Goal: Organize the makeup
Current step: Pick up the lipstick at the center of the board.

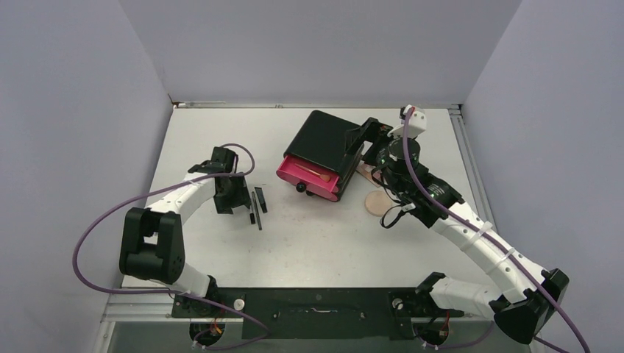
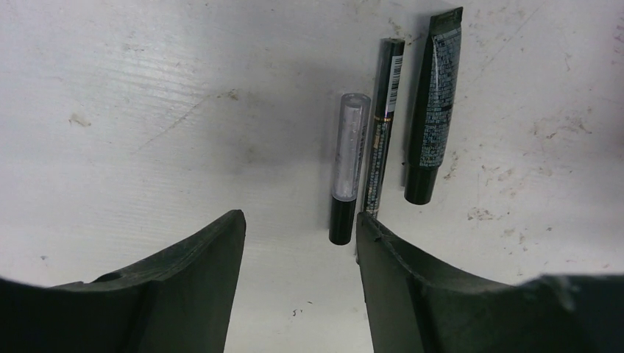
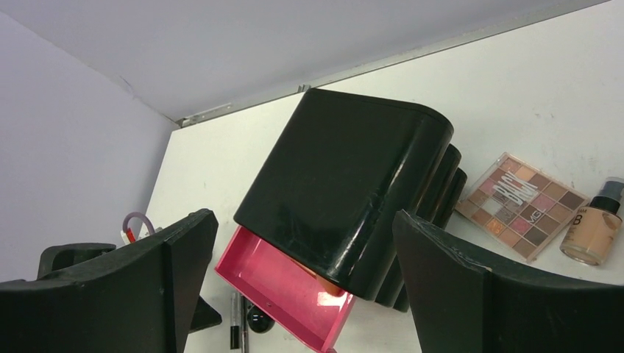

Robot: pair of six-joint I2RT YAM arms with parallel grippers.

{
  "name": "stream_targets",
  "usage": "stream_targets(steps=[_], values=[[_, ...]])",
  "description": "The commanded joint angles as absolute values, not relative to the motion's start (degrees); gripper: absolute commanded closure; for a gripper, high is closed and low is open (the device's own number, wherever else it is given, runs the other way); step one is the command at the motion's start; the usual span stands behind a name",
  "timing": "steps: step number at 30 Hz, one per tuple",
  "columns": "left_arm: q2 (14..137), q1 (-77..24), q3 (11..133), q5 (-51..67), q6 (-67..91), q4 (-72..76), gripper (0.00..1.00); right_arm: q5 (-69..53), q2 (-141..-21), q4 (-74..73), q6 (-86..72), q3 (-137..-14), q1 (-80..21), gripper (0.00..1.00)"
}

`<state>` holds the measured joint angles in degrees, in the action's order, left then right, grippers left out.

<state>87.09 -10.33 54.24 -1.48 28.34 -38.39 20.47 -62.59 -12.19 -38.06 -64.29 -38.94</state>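
White tabletop (image 1: 331, 243): left gripper (image 2: 300, 220) hovers, jaws parted, just short of a clear-capped tube (image 2: 349, 158); right gripper (image 3: 303, 217), jaws spread wide, faces the black cabinet (image 3: 346, 169).

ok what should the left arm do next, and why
Probably nudge the left tool forward and sideways toward the clear-bodied tube, so it sits centred between the fingers before closing. It lies just ahead, close to one finger, with the black pencil tight beside it.
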Motion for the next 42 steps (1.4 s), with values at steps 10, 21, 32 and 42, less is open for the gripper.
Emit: stream_targets(steps=[10, 21, 32, 42], values=[[88.40, -12.02, 55.47, -1.28, 26.77, -38.20, 0.39, 16.35, -63.45, -8.81, -39.62, -65.38, -37.97, 0.12], [85.54, -12.46, 54.77, -4.36, 26.26, -39.04, 0.23, 15.38, -66.33, -10.75, -40.43, -67.36, -37.93, 0.11], [81.46, -12.41, 53.35, -2.54, 25.36, -37.55, 0.08, 13.59, -68.15, -12.10, -43.01, -69.34, -37.88, 0.10], [82.97, -12.92, 53.33, -2.20, 24.26, -37.61, 0.19, 15.31, -67.04, -12.91, -42.50, -68.89, -37.88, 0.09]])
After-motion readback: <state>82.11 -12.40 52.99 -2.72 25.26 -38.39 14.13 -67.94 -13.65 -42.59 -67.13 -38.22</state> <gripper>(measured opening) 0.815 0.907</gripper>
